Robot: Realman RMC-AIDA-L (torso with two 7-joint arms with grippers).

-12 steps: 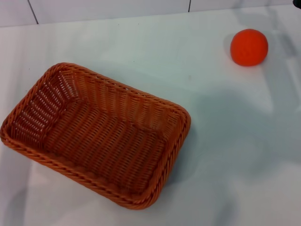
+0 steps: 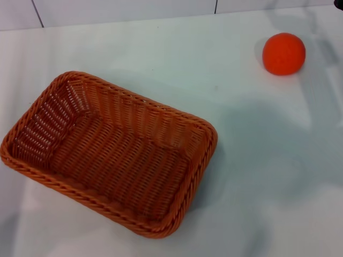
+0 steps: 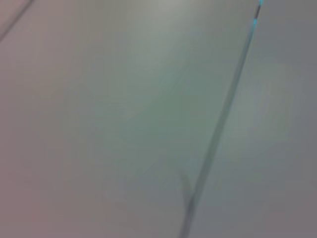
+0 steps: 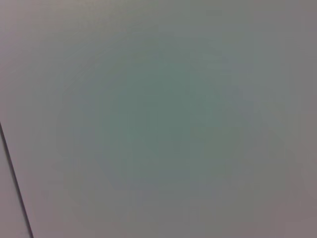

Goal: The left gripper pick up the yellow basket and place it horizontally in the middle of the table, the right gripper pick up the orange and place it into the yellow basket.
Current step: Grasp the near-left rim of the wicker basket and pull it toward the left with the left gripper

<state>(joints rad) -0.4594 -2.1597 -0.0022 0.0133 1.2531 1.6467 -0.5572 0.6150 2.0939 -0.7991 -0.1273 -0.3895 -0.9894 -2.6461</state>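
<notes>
The basket, an orange-brown woven rectangle with a braided rim, lies empty on the white table at the left, turned at a slant. The orange sits on the table at the far right, well apart from the basket. Neither gripper shows in the head view. The left wrist view and the right wrist view show only a plain pale surface with a thin dark line, and no fingers.
A tiled wall with dark seams runs along the table's far edge. A small dark part shows at the top right corner of the head view. Soft shadows lie on the table at the right.
</notes>
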